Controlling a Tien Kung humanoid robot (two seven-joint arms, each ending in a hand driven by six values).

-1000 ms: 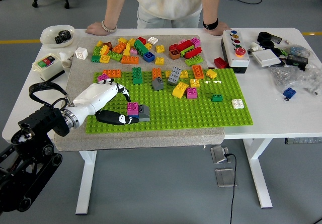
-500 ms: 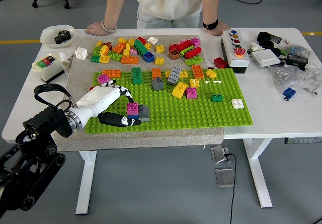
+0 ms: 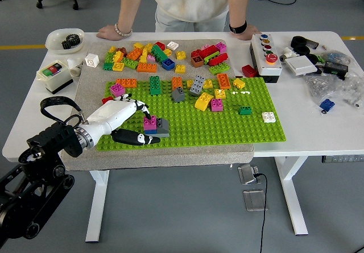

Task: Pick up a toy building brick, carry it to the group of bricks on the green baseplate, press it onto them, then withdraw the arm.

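My left robot hand (image 3: 128,119) has slid back slightly; fingers look loosened, seemingly off the magenta brick (image 3: 150,122), which sits on a blue brick. Pressing probably done.

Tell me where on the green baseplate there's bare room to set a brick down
The green baseplate is widest open along its near edge, from the grey brick across to the right corner, below the small green brick and white brick. Its far strip is crowded with bricks, and the left hand covers the near left corner beside the pink brick.
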